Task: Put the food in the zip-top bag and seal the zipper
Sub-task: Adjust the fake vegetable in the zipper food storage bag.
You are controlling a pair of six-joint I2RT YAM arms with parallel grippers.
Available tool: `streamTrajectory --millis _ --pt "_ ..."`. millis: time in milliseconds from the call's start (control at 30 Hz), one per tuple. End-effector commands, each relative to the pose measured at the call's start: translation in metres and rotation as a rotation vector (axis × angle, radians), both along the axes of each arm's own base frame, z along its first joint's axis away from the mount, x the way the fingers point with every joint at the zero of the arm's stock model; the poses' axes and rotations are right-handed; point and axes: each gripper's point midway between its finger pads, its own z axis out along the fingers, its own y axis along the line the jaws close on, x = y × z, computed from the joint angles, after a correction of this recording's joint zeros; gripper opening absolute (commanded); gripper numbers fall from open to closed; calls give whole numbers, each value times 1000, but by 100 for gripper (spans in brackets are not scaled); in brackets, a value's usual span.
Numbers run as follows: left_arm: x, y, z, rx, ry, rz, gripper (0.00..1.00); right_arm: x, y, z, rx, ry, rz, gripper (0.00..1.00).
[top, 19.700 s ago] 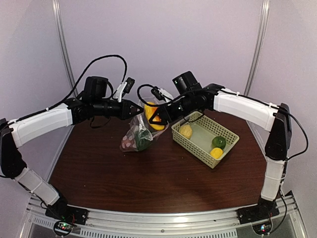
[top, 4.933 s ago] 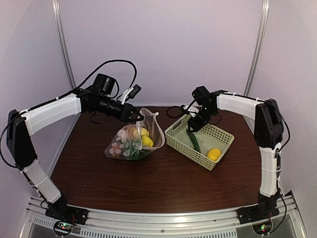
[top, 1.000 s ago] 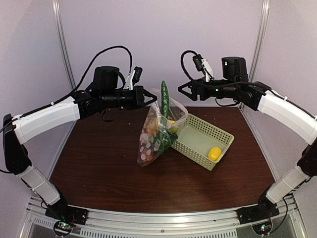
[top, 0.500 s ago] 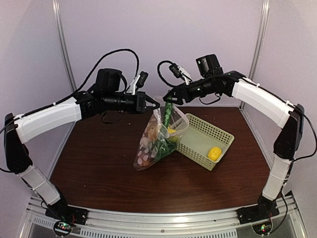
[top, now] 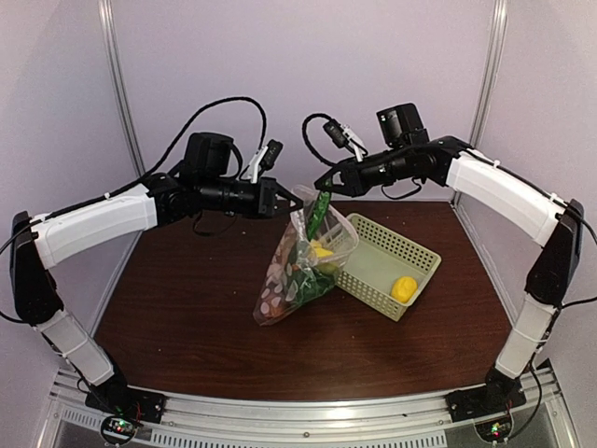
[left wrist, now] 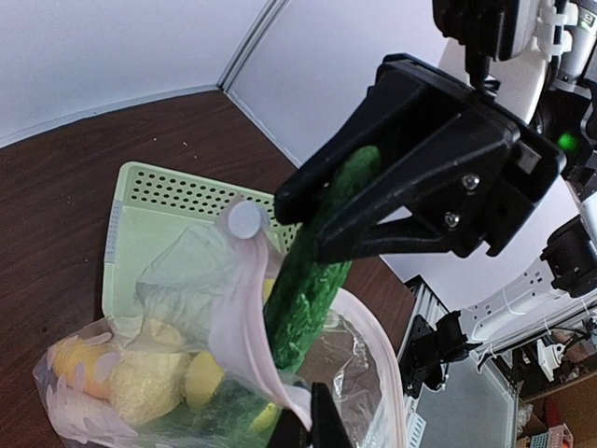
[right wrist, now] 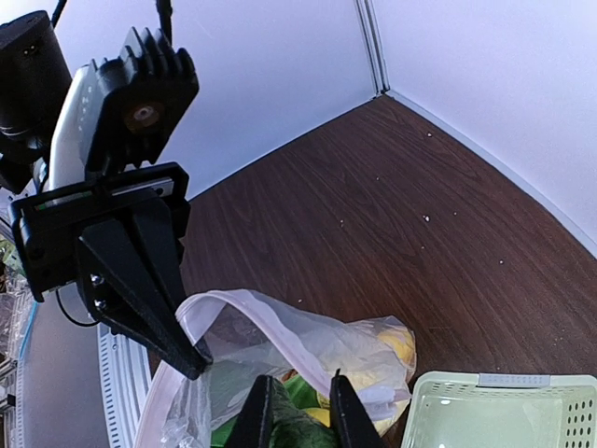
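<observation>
My left gripper (top: 291, 201) is shut on the mouth edge of the zip-top bag (top: 284, 275) and holds it up open above the table. In the left wrist view my fingertips (left wrist: 312, 425) pinch the pale pink zipper (left wrist: 244, 308). My right gripper (top: 324, 189) is shut on the dark green vegetable (top: 317, 213), which stands upright with its lower end inside the bag mouth. The right wrist view shows it (right wrist: 294, 431) between my fingers (right wrist: 256, 415). Yellow lemons and other food (left wrist: 140, 383) lie inside the bag. One yellow lemon (top: 403, 287) stays in the basket.
The pale green mesh basket (top: 415, 247) stands on the dark wooden table right of the bag, touching it. White walls close the back and sides. The two grippers are close together over the bag mouth.
Over the last second my right gripper has come left over the bag mouth, and the green vegetable now sits lower in the bag. The left gripper still holds the bag edge up.
</observation>
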Motion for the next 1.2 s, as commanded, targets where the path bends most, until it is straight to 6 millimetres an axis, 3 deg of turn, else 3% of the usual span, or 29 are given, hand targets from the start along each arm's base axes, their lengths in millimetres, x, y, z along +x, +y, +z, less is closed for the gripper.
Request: streamTrajectory --millis 0,167,300,533,700,800,1033,1167 --pt "2 -6 9 -42 -31 -8 0 -18 -9 40 76 -108 21 11" --pt "9 -6 17 -81 -16 34 0 -38 -18 61 159 -199 37 6" --pt "13 -9 30 -127 -27 48 0 -46 -10 35 146 -104 67 5" --pt "13 -12 48 -181 -26 43 0 -48 8 -10 12 -129 34 0" --pt "12 -11 57 -214 -32 44 0 -46 17 -24 36 -126 -3 0" --pt "10 -8 61 -222 -39 51 0 -46 20 -29 77 -90 -23 4" --pt "10 -2 64 -230 -56 76 0 -42 31 -45 27 -40 -18 26" --pt "8 -3 63 -226 -64 61 0 -40 28 -38 -6 -74 -25 34"
